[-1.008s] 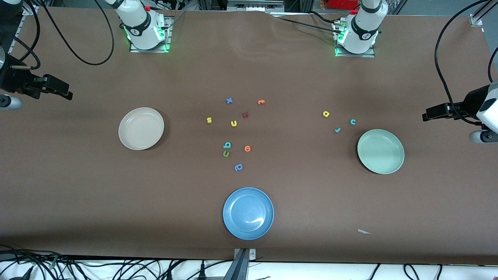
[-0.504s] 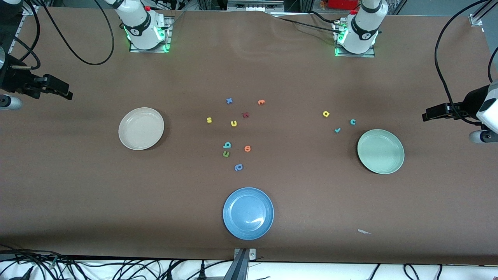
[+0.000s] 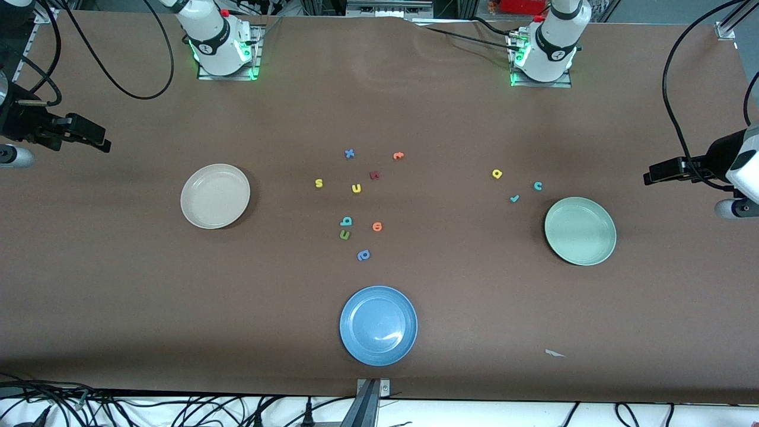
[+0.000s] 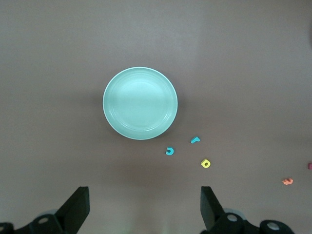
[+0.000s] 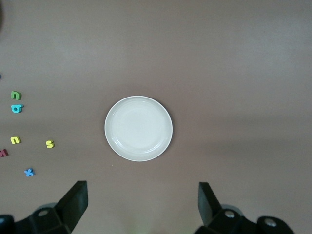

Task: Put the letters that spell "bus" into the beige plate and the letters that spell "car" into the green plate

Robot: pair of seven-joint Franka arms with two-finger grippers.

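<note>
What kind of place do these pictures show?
Probably a robotics laboratory: two white arm bases bolted to a brown-covered table, loose black cables along its edge, small foam letters laid out.

table [image 3: 178,308] covered in matt brown sheet, paper- or felt-like, slight wrinkles near the bases. beige plate [image 3: 215,196], green plate [image 3: 580,230] and blue plate [image 3: 378,325] smooth, faintly glossy, blue one shows a glare streak. letters look matt foam. arm shells glossy white plastic.
</note>
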